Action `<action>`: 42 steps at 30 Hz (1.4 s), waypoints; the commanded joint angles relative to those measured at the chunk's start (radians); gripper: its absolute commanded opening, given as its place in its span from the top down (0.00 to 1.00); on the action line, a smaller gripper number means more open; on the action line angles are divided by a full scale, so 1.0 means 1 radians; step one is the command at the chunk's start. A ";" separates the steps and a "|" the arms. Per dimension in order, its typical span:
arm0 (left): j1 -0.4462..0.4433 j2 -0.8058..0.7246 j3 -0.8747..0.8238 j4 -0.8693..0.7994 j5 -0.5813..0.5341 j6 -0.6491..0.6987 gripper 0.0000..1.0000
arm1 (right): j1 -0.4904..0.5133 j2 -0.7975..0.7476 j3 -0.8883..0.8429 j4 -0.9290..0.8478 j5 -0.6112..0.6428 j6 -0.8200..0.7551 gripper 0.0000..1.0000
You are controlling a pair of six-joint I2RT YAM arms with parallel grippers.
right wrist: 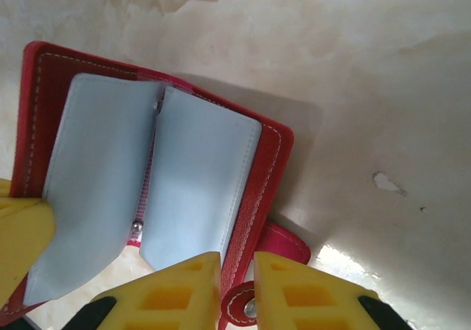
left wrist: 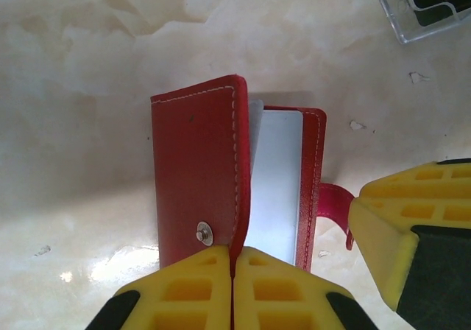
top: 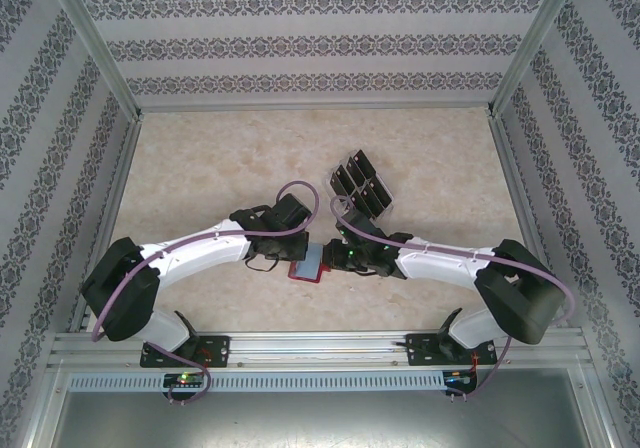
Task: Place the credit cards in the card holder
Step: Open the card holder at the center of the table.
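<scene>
While left gripper (left wrist: 233, 271) pinches a card holder (left wrist: 195, 168) cover, we hold right gripper part open at the strap side.

Two arms are working, the left arm (top: 190, 253) and the right arm (top: 440, 261), carrying two grippers, the left gripper (left wrist: 233, 260) and the right gripper (right wrist: 237, 260). One wallet (top: 305, 265) is showing two grey pocket leaves (right wrist: 96, 175). One clear rack (top: 360, 183) is holding about six dark cards (top: 358, 163), with overlap blurring the exact count.

Lab test cell: aluminium frame (top: 320, 346), wallpapered walls (top: 320, 43)
</scene>
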 commanded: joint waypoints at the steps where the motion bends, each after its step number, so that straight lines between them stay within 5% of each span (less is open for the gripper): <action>1: -0.016 -0.011 -0.023 0.029 0.008 -0.017 0.99 | 0.010 -0.071 -0.014 -0.016 0.032 0.026 0.80; 9: -0.016 -0.026 -0.043 0.055 0.006 -0.030 1.00 | 0.022 -0.153 -0.007 -0.048 0.047 0.038 0.82; 25: -0.013 -0.114 -0.091 0.056 -0.084 -0.078 1.00 | 0.089 0.172 0.127 0.063 0.037 0.063 0.88; 34: 0.009 -0.177 -0.160 0.064 -0.120 -0.111 1.00 | 0.089 0.214 0.100 0.047 0.068 0.102 0.90; 42: 0.036 -0.195 -0.213 -0.037 -0.257 -0.138 1.00 | 0.089 0.221 0.091 0.014 0.085 0.116 0.91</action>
